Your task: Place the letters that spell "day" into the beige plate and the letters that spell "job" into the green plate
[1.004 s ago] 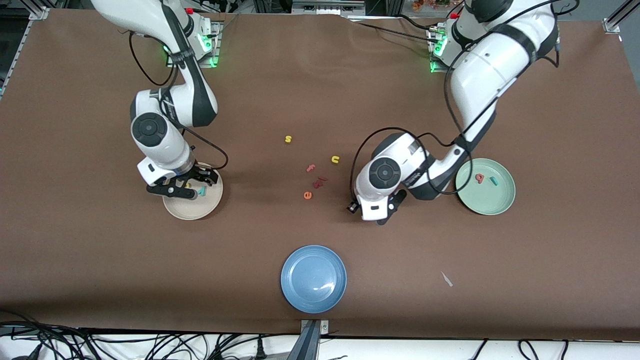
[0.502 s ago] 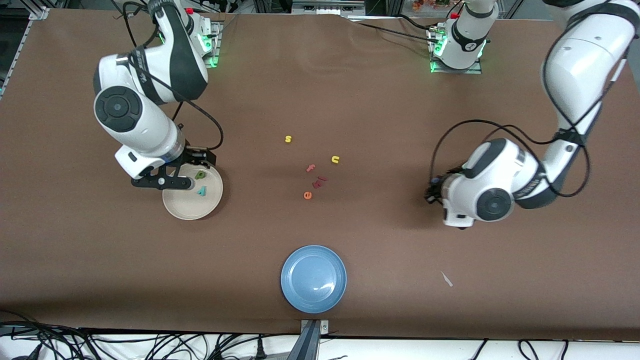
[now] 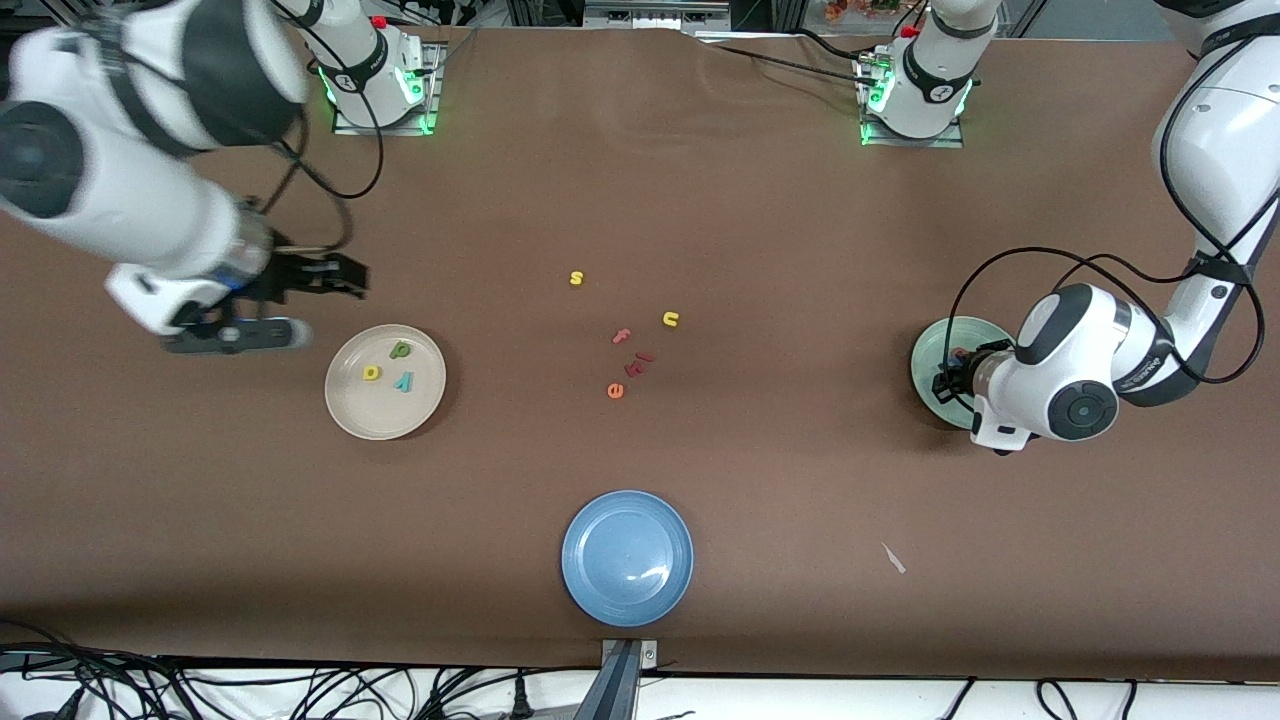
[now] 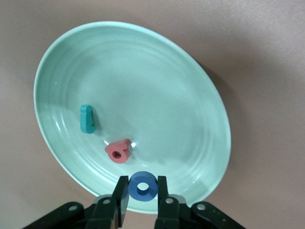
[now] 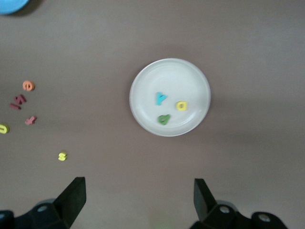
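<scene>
Blue o held over the green plate; "day" complete in the beige plate.

The left gripper (image 4: 142,191) pinches the blue o (image 4: 142,185) above the green plate (image 4: 157,86), where the teal j (image 4: 87,119) and red b (image 4: 118,151) lie. The beige plate (image 3: 345,412) holds three letters: yellow d (image 3: 371,372), green a (image 3: 401,349), teal y (image 3: 404,381). The right gripper (image 3: 270,305) hangs wide open near it. A blue plate (image 3: 626,557) and six loose letters remain mid-table.

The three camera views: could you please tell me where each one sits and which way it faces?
Front view: high across the table, facing both arms' bases; shows both arms.
Left wrist view: over the pale green plate; left gripper holds the blue ring o.
Right wrist view: high above the round beige plate; right gripper open.
Shared: both plates also appear in front view.
</scene>
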You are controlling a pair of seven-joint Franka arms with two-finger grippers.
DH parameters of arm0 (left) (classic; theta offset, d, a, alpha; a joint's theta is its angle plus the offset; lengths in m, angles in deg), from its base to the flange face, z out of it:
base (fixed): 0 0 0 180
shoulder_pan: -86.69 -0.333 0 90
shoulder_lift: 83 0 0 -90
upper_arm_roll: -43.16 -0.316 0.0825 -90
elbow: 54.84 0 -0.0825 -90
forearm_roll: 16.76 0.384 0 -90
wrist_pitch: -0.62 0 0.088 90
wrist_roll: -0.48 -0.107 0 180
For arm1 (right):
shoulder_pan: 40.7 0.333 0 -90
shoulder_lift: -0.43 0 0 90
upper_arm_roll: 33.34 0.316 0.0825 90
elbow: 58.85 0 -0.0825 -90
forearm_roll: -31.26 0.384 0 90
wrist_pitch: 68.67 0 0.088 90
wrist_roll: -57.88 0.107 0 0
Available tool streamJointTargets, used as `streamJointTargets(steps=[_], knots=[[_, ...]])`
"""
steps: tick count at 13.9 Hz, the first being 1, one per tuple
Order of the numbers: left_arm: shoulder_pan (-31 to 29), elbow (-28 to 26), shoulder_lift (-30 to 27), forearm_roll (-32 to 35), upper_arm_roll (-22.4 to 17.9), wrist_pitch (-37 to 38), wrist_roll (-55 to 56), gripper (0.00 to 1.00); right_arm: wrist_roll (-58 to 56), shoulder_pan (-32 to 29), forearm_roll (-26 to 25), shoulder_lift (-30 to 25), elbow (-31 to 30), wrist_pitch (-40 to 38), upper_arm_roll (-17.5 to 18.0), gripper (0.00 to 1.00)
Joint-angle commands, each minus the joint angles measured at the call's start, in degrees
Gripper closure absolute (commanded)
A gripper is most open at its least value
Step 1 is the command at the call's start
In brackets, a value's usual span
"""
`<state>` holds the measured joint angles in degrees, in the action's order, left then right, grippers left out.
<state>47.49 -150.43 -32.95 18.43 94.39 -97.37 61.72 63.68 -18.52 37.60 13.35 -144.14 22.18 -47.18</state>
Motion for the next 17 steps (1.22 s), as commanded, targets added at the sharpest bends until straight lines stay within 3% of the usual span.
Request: streamJointTargets(steps=[1,3,4,8,11,14,15,17], knots=[[-0.18,-0.66,-1.79,1.55,0.71,-0.63,-0.94,0.28,-2.64,-8.36,2.36,-7.26,-0.92,-0.05,5.81,0.00],[-1.14,1.35,-3.19,1.81,1.24,-0.36,-2.16,0.12,-2.38,-14.94,-4.89,-10.79,-2.51,-3.47,13.90,0.00],[-1.23,3.11,-4.68,1.73,1.94,-0.10,-3.56,0.01,-1.68,-16.89,-5.89,-12.11,-4.16,-4.27,15.41,0.00],[-0.88,8.75,-9.60,1.11,2.39,0.43,-9.72,0.01,-2.02,-19.54,-5.29,-17.04,-12.78,2.39,15.60,0.00],[-0.88,10.94,-12.07,1.03,2.30,1.04,-17.79,0.01,-2.02,-19.64,-5.56,-17.14,-12.80,2.84,16.30,0.00],[2.00,16.64,-12.43,0.76,1.34,6.74,-27.35,0.01,-2.37,-19.90,-5.38,-15.82,-12.01,3.81,15.87,0.00],[5.50,20.40,-12.34,-0.28,-1.89,9.63,-31.75,0.01,-2.38,-19.73,-5.29,-14.94,-11.57,3.81,15.78,0.00],[14.37,28.40,-12.60,-9.47,-14.07,14.03,-36.78,0.01,-2.29,-19.72,-5.29,-15.02,-11.56,3.19,15.78,0.00]])
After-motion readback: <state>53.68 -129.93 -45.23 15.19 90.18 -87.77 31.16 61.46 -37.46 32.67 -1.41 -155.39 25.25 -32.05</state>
